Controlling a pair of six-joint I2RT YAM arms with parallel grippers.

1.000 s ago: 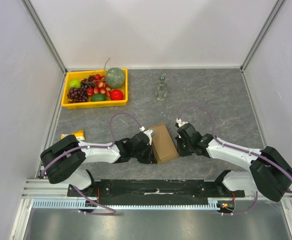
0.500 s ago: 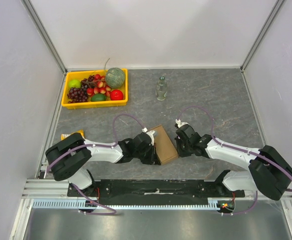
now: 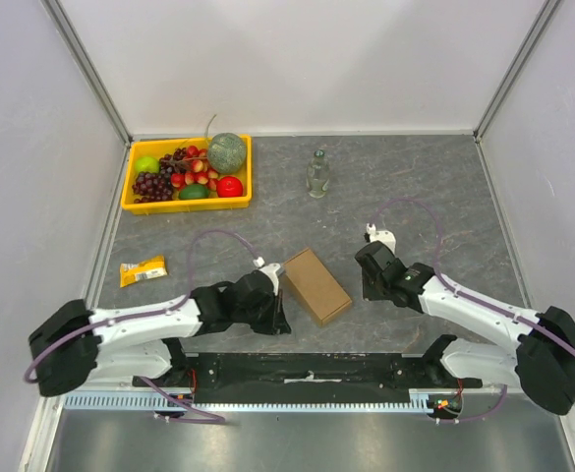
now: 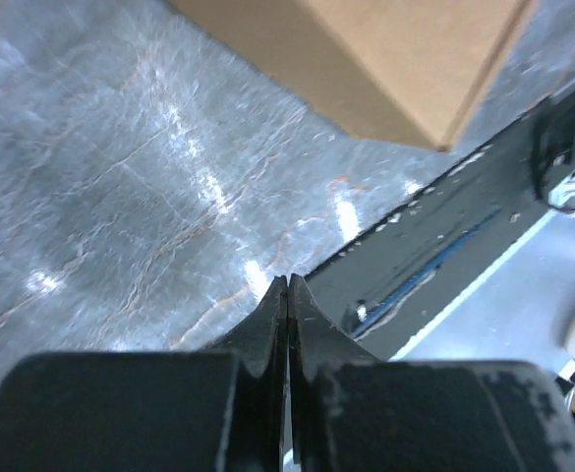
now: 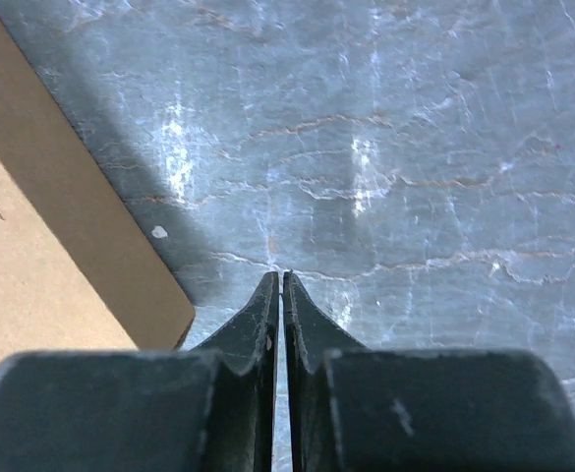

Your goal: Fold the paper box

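1 overhead view, 2 close wrist views; paper box [image 3: 316, 285] in all

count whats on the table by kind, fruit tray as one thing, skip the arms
paper box: 1
yellow fruit tray: 1
glass bottle: 1
snack packet: 1
total: 4
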